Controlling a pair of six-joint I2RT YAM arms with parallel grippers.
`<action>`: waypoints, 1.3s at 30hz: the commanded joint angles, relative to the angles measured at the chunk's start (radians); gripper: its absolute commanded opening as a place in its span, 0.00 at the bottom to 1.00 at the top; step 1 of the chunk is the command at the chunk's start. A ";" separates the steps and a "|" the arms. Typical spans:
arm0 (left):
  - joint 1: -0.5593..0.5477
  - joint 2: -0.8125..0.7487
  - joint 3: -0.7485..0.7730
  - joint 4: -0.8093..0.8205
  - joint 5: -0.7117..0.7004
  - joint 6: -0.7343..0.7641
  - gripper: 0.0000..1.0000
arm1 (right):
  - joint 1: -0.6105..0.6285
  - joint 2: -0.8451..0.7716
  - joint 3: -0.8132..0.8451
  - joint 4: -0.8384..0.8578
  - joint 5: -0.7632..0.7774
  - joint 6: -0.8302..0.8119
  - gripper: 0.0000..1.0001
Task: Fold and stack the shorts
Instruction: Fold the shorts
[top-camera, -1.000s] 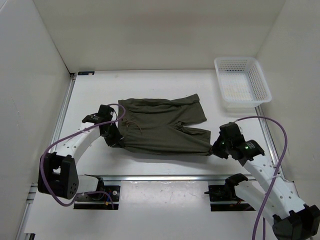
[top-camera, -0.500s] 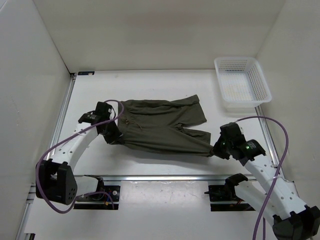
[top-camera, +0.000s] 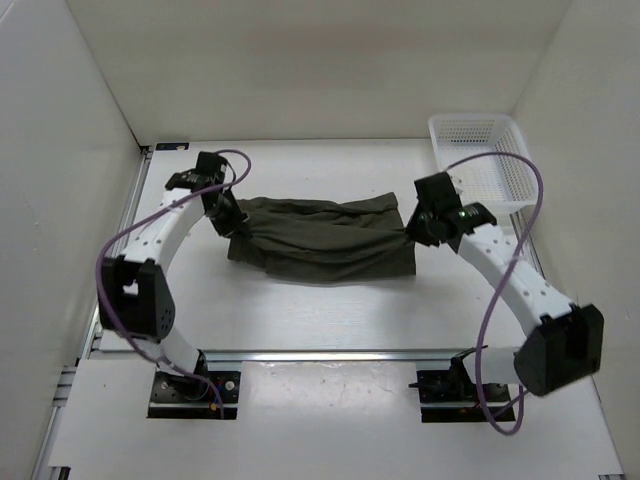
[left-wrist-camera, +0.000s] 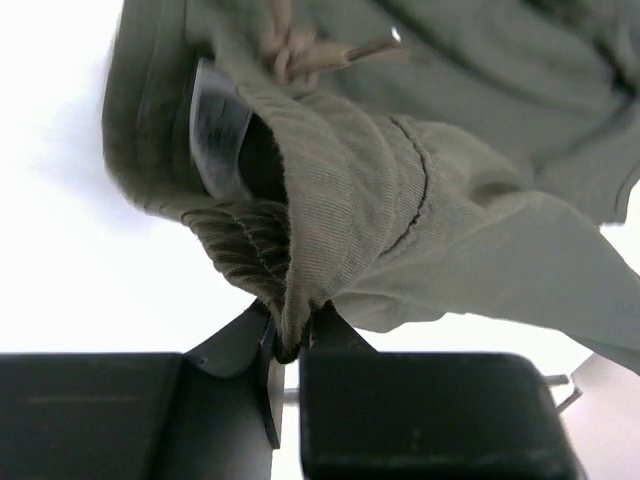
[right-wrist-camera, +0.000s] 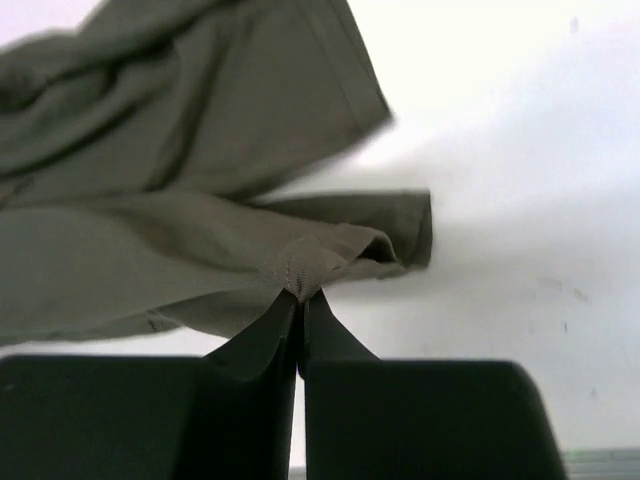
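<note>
Two grippers pinch the shorts (top-camera: 325, 240) at opposite ends, and the cloth spans the gap between them as a long, loosely doubled band.

The left gripper (left-wrist-camera: 290, 335) has its jaws drawn almost together, clamped on a bunched fold of the waistband. The ribbed band comes straight up out of the narrow slit between the fingertips. Farther ahead of the jaws the knotted drawstring (left-wrist-camera: 300, 55) lies on the cloth. A pale label (left-wrist-camera: 215, 130) shows inside the waist opening, ahead and a little to the left of the jaws. The rest of the cloth runs off ahead and to the right.

The right gripper (right-wrist-camera: 298, 300) has its jaws pressed tight on a small peak of cloth near a leg hem. The hem's folded corner sits just to the right of the jaws, and the bulk of the shorts spreads away ahead and to the left.

From above, the lower edge of the cloth appears to rest on the table (top-camera: 300, 320), nearer the arm bases than either set of jaws. A white basket (top-camera: 497, 140) stands beyond the right gripper and to its right, apart from the shorts.
</note>
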 joint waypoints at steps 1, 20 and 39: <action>0.028 0.070 0.108 0.004 -0.028 0.016 0.10 | -0.027 0.119 0.114 0.093 0.051 -0.080 0.00; 0.169 0.570 0.698 -0.012 0.094 0.068 0.87 | -0.194 0.899 0.962 0.100 -0.245 -0.209 0.58; 0.153 0.322 0.340 0.016 -0.086 0.129 0.18 | -0.128 0.617 0.357 0.216 -0.242 -0.209 0.00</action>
